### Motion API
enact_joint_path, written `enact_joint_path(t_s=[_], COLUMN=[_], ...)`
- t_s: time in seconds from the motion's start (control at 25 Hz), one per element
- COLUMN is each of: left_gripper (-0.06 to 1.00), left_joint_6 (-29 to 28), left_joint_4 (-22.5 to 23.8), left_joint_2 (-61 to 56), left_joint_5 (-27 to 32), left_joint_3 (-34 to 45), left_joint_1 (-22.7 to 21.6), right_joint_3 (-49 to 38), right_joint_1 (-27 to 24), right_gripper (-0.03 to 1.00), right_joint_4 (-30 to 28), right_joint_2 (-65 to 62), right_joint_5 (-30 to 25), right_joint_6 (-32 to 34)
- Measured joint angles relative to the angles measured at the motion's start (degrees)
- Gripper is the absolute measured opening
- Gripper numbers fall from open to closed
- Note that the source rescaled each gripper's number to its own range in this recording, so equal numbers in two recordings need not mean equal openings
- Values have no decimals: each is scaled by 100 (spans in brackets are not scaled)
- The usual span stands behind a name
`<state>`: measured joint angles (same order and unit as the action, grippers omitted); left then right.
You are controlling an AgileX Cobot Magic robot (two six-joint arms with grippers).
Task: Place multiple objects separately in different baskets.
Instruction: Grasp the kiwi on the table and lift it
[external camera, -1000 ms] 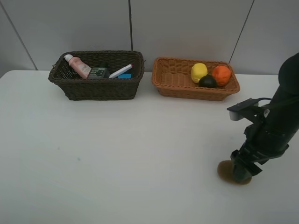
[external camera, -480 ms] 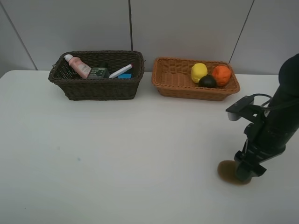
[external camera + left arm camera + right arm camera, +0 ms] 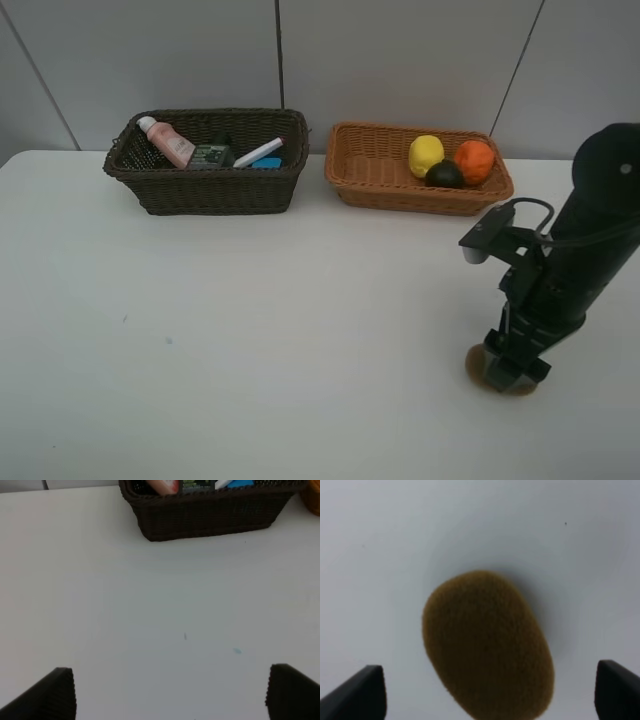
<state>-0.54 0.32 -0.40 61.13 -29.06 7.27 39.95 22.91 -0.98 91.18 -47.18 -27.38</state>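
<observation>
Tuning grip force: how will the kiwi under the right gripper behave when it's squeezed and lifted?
The kiwi looks egg-shaped, so it may roll if a finger nudges it off-centre. Its fuzzy skin probably resists slipping. The right gripper is open, its fingers on either side of it, which looks about centred.

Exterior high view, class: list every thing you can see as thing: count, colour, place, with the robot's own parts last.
Dark basket: one, dark brown, back left of the table.
Light basket: one, orange-tan, back right.
Bottle: one, pink with white cap, in the dark basket.
Marker: one, white, in the dark basket.
Lemon: one, yellow, in the light basket.
Orange: one, orange, in the light basket.
Mangosteen: one, dark, in the light basket.
Kiwi: one, brown, on the table, front right.
Table: one, white.
Right claw: one, black, open over the kiwi.
</observation>
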Motion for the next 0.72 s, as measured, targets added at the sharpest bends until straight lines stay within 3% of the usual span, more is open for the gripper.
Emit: enact_joint_path(t_s=[0.28,0.72], left_gripper=[100,100], left_joint_6=[0,0], left_joint_4=[0,0], left_joint_2=[0,0], left_joint_5=[0,0], left_joint_3=[0,0], left_joint_1=[0,0], right_joint_3=[-157,-522], right_joint_1=[5,5], right_gripper=[98,98], right_joint_4=[-50,-189], right_joint_2=[284,556], right_joint_5=[212,1027], right_joint_6=[0,4])
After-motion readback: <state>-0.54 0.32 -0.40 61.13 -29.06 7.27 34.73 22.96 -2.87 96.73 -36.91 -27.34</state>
